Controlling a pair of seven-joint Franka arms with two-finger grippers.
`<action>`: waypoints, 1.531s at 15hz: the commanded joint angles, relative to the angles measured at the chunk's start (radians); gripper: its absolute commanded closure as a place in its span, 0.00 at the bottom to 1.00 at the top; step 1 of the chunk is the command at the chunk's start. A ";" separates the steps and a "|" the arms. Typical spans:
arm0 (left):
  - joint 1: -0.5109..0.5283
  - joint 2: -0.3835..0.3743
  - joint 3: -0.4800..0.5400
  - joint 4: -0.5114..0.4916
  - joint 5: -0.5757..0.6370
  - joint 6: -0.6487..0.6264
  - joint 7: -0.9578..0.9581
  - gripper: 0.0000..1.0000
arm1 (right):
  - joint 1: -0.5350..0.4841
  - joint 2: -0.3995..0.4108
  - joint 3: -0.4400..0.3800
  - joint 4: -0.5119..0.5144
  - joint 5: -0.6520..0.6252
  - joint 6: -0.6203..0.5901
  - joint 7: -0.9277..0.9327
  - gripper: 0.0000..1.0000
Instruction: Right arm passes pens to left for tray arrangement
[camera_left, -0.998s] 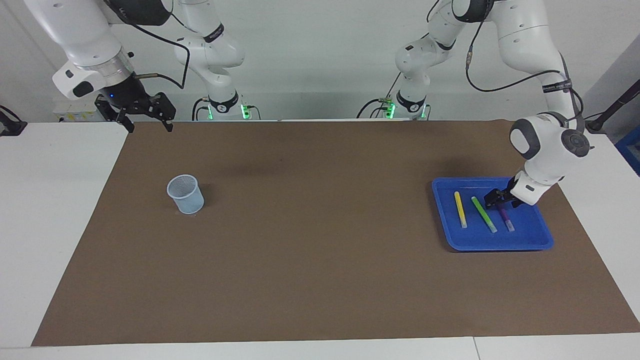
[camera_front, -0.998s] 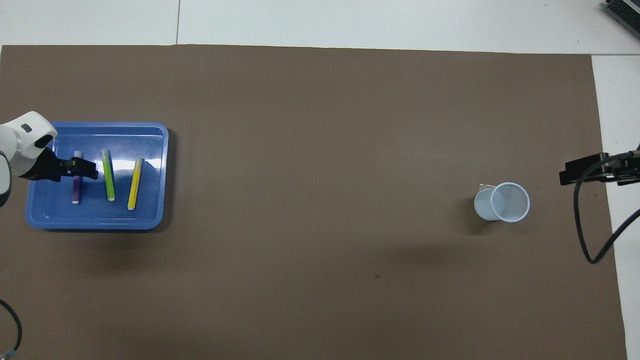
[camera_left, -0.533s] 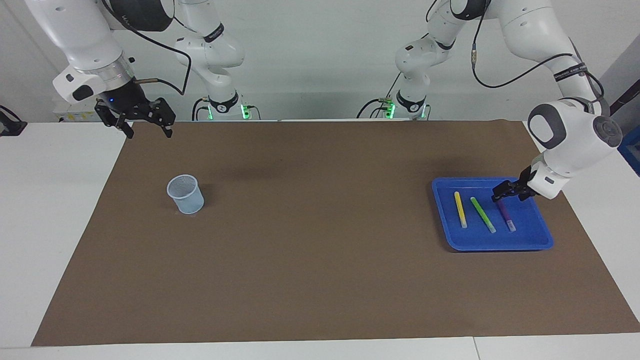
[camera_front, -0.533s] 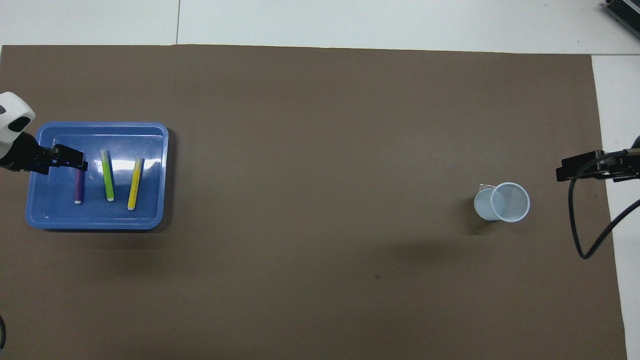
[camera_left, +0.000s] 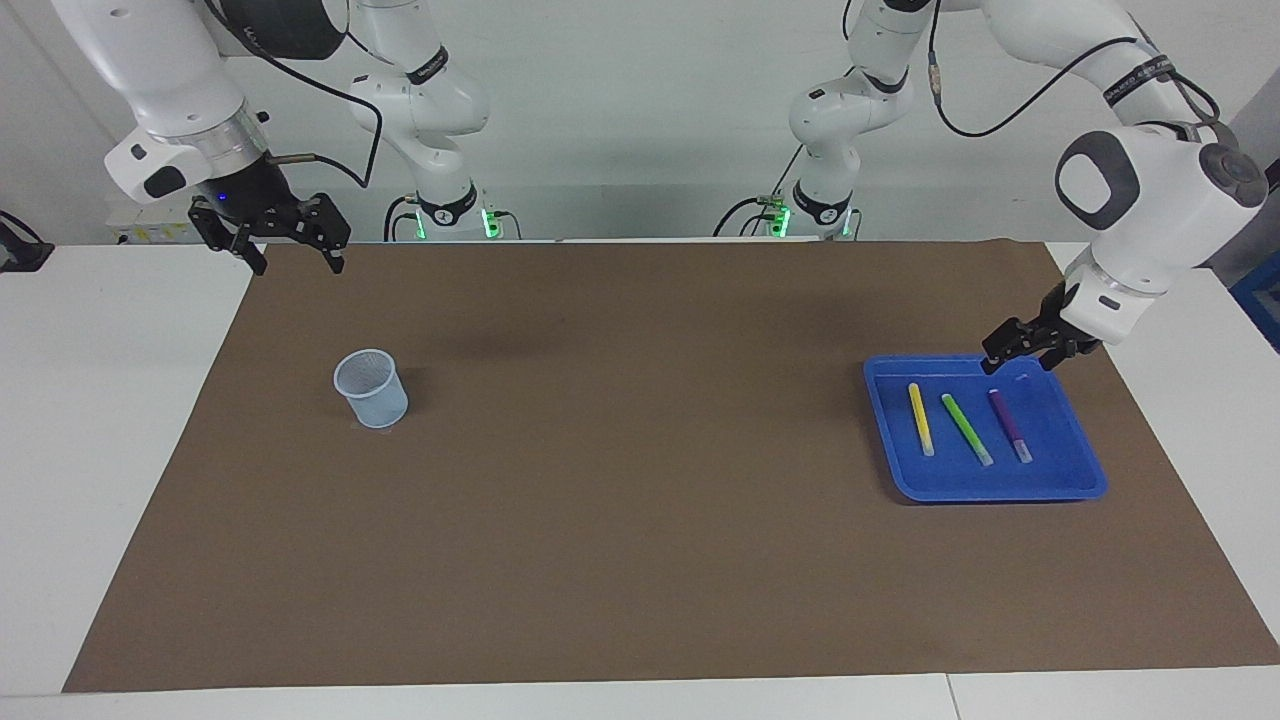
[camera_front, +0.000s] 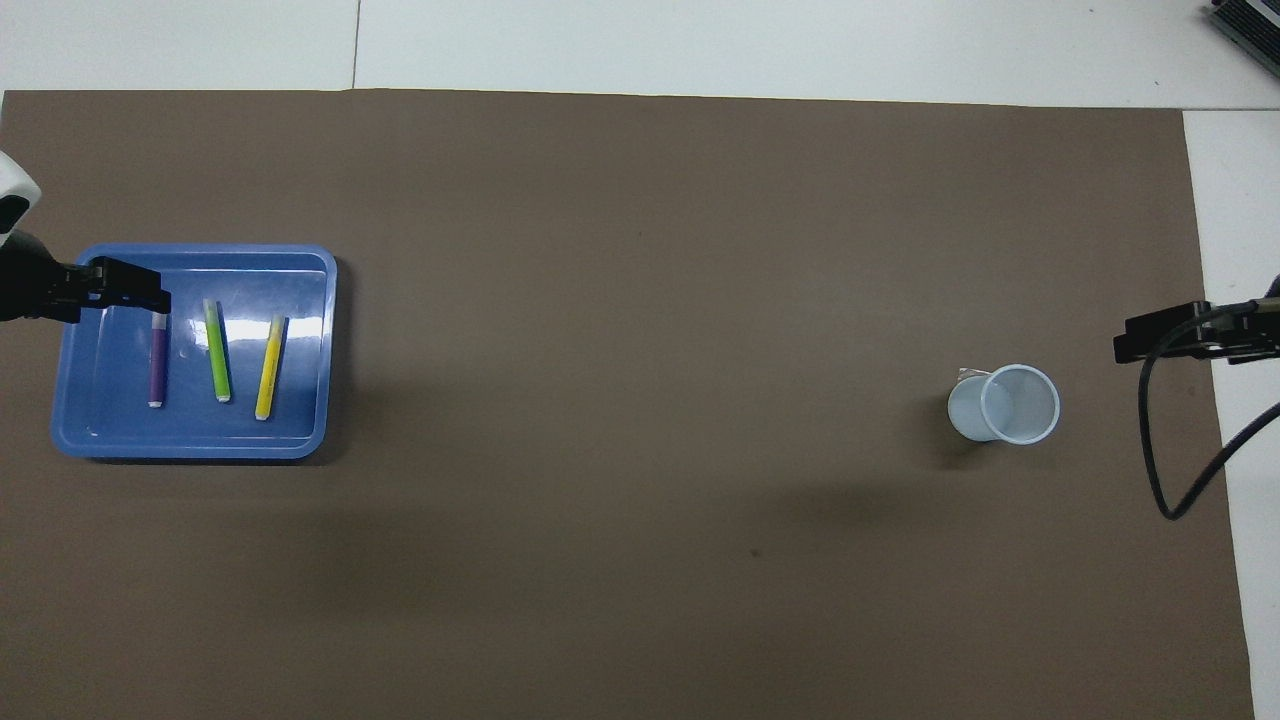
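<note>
Pens (camera_left: 965, 428) lie in tray (camera_left: 1085, 478); facing view shows my left tool (camera_left: 1018, 350) raised over its rim, empty, wide; right tool (camera_left: 296, 255) wide.

Brown mat (camera_left: 640, 480) lies open between cup (camera_left: 371, 388) and tray (camera_left: 985, 484); only these two stand in the way

A white table (camera_left: 120, 400) carries a wide brown paper mat (camera_left: 640, 480). On it sit 1 translucent pale-blue plastic cup (camera_left: 371, 388) toward the right arm's end and 1 shallow square bright-blue plastic tray (camera_left: 1060, 480) toward the left arm's end.
</note>
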 joint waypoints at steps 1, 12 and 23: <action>-0.019 -0.064 0.010 -0.007 -0.009 -0.020 -0.008 0.00 | -0.011 -0.024 0.007 -0.029 0.012 0.018 0.006 0.00; -0.181 -0.140 0.155 0.077 -0.007 -0.266 -0.067 0.00 | -0.011 -0.024 0.007 -0.029 0.012 0.018 0.006 0.00; -0.334 -0.195 0.277 0.134 0.002 -0.444 -0.049 0.00 | -0.011 -0.024 0.007 -0.029 0.014 0.018 0.006 0.00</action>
